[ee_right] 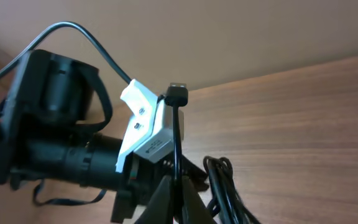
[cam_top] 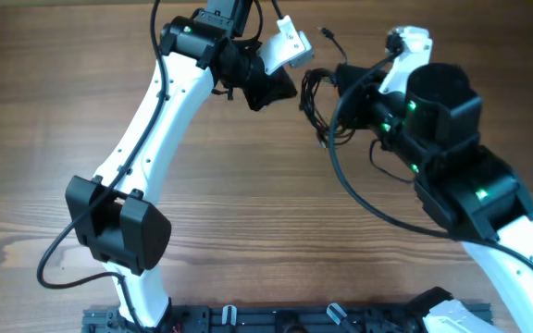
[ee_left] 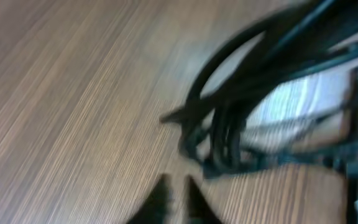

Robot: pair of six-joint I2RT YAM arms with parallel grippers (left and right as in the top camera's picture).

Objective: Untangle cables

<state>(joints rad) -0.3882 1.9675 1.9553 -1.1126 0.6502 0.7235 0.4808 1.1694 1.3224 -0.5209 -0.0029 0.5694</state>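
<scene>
Cables [cam_top: 317,102] in tangled loops near table's [cam_top: 248,203] far edge; one strand pinched in right gripper [ee_right: 169,196] (plug tip [ee_right: 178,93] upward); left gripper [ee_left: 174,200] clenched just beside tangle, holding nothing visible.

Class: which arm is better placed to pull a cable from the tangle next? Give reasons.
Probably right. The right end effector is shut on one cable, plug tip above it. The left end effector is shut, seemingly on nothing; the tangle lies ahead of it.
</scene>
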